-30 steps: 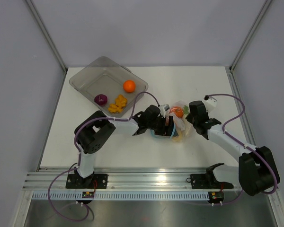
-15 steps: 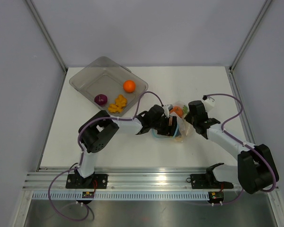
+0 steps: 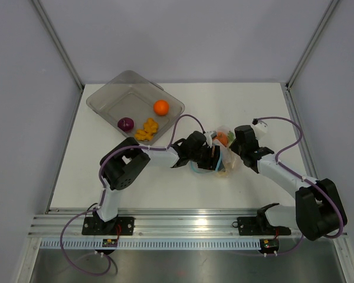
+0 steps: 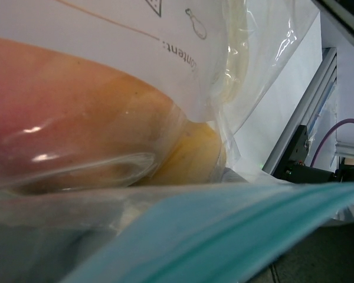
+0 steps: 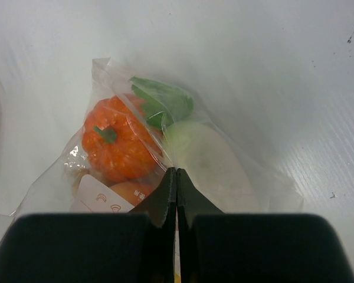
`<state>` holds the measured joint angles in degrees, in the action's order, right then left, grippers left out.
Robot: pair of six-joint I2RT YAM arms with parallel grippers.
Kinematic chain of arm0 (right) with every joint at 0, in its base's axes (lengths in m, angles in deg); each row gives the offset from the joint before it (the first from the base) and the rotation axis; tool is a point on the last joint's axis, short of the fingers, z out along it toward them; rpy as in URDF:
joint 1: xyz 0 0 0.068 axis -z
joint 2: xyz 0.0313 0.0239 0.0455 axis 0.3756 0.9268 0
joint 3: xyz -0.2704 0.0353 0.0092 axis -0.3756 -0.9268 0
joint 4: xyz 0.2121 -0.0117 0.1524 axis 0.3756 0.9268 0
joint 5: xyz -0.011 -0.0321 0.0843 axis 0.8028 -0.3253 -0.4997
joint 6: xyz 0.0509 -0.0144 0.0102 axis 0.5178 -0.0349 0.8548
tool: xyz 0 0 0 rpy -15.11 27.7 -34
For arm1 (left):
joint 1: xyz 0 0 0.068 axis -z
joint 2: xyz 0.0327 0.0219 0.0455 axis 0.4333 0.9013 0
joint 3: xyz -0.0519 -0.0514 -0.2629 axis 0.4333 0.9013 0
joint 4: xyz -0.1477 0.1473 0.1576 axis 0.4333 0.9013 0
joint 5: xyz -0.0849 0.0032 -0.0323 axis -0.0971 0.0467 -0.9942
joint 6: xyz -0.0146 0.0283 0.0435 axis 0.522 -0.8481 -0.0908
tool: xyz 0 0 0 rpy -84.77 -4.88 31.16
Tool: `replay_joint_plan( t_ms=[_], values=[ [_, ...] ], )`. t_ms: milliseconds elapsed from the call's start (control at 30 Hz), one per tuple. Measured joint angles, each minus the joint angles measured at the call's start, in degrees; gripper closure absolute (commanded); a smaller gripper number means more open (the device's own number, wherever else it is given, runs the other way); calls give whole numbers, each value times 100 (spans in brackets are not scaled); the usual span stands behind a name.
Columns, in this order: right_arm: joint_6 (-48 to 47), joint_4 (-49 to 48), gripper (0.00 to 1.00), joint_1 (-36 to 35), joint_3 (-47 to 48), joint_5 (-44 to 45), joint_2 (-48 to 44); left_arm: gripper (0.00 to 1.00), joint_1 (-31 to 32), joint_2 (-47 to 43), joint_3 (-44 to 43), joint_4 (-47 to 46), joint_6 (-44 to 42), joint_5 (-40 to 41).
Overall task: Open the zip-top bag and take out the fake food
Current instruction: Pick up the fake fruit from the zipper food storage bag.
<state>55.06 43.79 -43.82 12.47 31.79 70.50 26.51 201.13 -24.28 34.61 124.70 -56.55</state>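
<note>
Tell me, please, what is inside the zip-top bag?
Inside the zip-top bag I see an orange pumpkin-like piece, a white radish-like piece with a green leaf, and a peach-coloured piece. The right gripper covers whatever lies lower in the bag.

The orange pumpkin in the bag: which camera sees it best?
The right wrist view: the pumpkin sits large, its ribs and green stem plain through the bag. The top view shows only an orange speck. The left wrist view doesn't show it clearly.
</note>
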Motion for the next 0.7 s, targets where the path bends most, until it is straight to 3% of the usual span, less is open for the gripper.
replay_joint_plan(
  t_ms=[700],
  values=[
    [914,275,100,0,-254,1123,-330,39,-511,-372,173,376,11,-374]
  ],
)
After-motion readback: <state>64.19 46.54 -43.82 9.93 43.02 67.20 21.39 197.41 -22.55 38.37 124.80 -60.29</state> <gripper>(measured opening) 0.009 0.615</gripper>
